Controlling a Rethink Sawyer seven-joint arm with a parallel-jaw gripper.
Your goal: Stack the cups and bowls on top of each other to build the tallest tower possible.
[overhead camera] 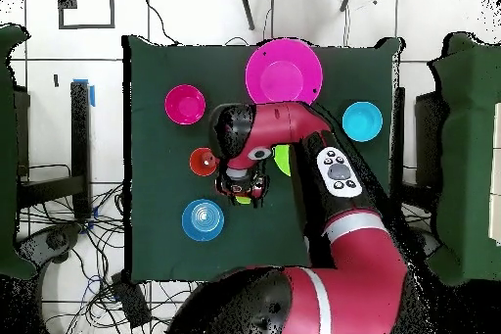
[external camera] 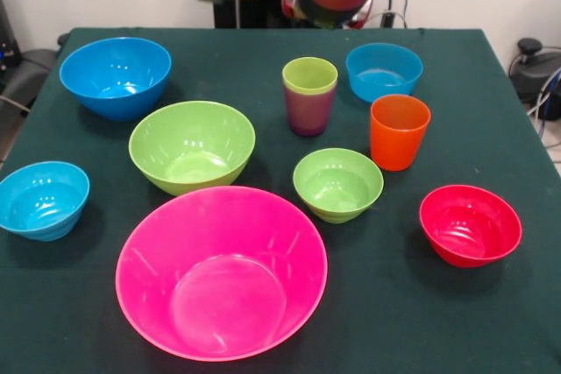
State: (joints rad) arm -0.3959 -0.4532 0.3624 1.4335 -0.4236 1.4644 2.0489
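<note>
Seven bowls (external camera: 222, 271) show frontally; overhead, the arm (overhead camera: 279, 134) hides some, jaws' state perhaps unreadable.

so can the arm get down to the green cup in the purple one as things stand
Probably yes. The green cup sits nested in the purple cup, rim open, nothing above it in the front view, and the gripper hangs about over that spot.

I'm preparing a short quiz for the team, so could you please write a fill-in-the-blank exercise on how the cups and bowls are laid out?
1. The lime green cup sits nested inside the ____ cup.
2. The orange cup stands ____, nested in nothing.
3. The biggest bowl on the table is the ____ one.
4. So far, ____ of the bowls are stacked.

Missing words: purple; alone; pink; none
</note>
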